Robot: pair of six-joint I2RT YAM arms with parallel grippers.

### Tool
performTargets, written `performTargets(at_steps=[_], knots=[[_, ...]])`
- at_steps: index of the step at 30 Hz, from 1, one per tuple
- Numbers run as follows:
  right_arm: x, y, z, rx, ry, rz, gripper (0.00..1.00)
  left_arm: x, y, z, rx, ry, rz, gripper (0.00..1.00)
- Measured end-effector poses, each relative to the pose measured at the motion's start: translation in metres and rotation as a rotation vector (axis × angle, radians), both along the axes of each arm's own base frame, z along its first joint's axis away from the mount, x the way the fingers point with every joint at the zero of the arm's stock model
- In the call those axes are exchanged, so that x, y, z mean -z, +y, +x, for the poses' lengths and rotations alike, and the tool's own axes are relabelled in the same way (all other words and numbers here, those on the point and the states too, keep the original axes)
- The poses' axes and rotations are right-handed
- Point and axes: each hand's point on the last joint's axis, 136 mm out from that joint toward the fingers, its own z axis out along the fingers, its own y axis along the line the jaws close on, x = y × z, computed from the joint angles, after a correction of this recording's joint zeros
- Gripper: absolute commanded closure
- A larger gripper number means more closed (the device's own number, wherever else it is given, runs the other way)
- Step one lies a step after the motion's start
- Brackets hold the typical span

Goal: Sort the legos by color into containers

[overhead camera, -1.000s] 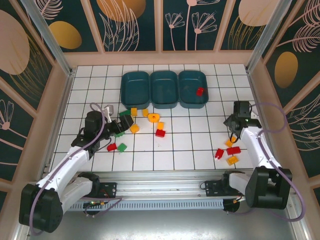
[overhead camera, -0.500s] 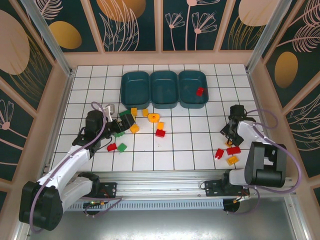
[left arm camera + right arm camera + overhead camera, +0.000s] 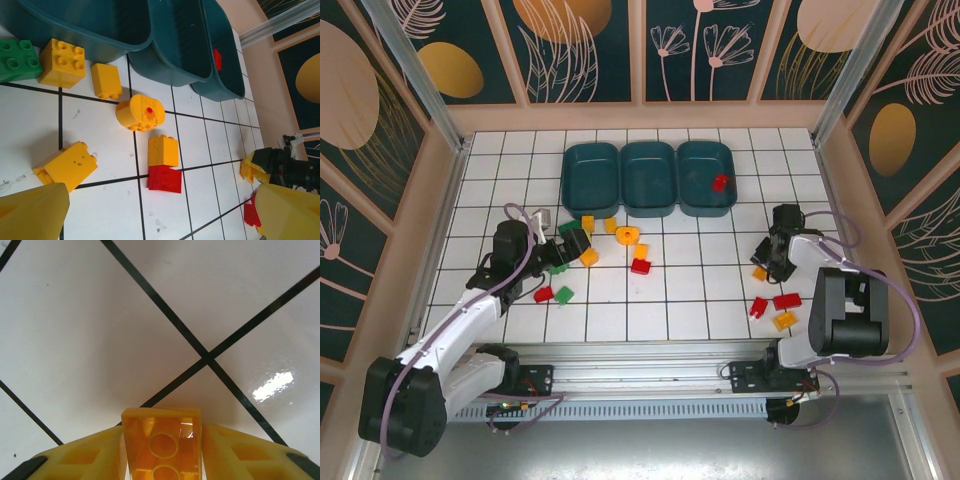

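Three dark teal bins [image 3: 592,200] [image 3: 649,205] [image 3: 706,205] stand in a row at the back; the right one holds a red brick [image 3: 721,183]. My right gripper [image 3: 766,264] is low over the tiles, shut on a yellow-orange brick [image 3: 162,445] held between its fingers [image 3: 80,460]. My left gripper [image 3: 568,246] is open over a scatter of legos: a green brick [image 3: 17,60], yellow bricks [image 3: 62,62] [image 3: 106,80], a round yellow piece [image 3: 141,112], and a yellow brick [image 3: 163,150] touching a red one [image 3: 165,179].
Two red bricks [image 3: 758,306] [image 3: 786,300] and a yellow one [image 3: 784,321] lie near the right arm. A red brick [image 3: 543,294] and a green one [image 3: 564,294] sit below the left gripper. Wooden walls enclose the tiled floor.
My right gripper has swung left and slightly back, coming down onto the yellow-orange brick. The left arm has barely moved.
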Motion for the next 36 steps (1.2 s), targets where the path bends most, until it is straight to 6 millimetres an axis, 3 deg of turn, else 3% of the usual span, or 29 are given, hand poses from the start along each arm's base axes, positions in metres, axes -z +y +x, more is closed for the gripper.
performTargets(at_steps=[4,7,10,12,14,17,19,22,24,26,30,36], knots=[[-0.002,0.002,0.006,-0.025,-0.028,-0.007,0.77,0.001,-0.001,0.003,-0.001,0.011,0.001,0.05],[-0.005,0.007,0.008,-0.05,-0.041,-0.01,0.78,0.0,-0.001,0.005,-0.002,0.011,0.0,0.05],[-0.018,0.024,0.015,-0.112,-0.062,-0.025,0.78,-0.004,-0.002,0.007,-0.003,0.004,-0.001,0.04],[-0.044,0.047,0.037,-0.181,-0.128,-0.042,0.79,-0.006,-0.001,0.009,-0.016,0.002,-0.002,0.02],[-0.085,0.084,0.068,-0.268,-0.247,-0.044,0.79,-0.005,0.002,0.012,-0.041,0.007,0.001,0.01],[-0.142,0.153,0.118,-0.394,-0.423,-0.025,0.79,0.0,0.008,0.016,-0.086,0.023,0.014,0.02],[-0.161,0.199,0.147,-0.465,-0.498,-0.008,0.79,0.009,0.011,0.019,-0.108,0.05,0.029,0.02],[-0.157,0.256,0.187,-0.551,-0.543,0.003,0.77,0.023,0.012,0.019,-0.113,0.101,0.05,0.02],[-0.141,0.28,0.208,-0.588,-0.536,-0.002,0.76,0.028,0.012,0.017,-0.107,0.122,0.059,0.01],[-0.121,0.296,0.228,-0.614,-0.517,-0.013,0.65,0.029,0.011,0.014,-0.093,0.129,0.07,0.01],[-0.098,0.309,0.25,-0.639,-0.477,-0.031,0.46,0.025,0.009,0.009,-0.062,0.122,0.099,0.02],[-0.113,0.312,0.256,-0.647,-0.496,-0.034,0.43,0.019,-0.003,0.002,-0.014,0.116,0.12,0.03]])
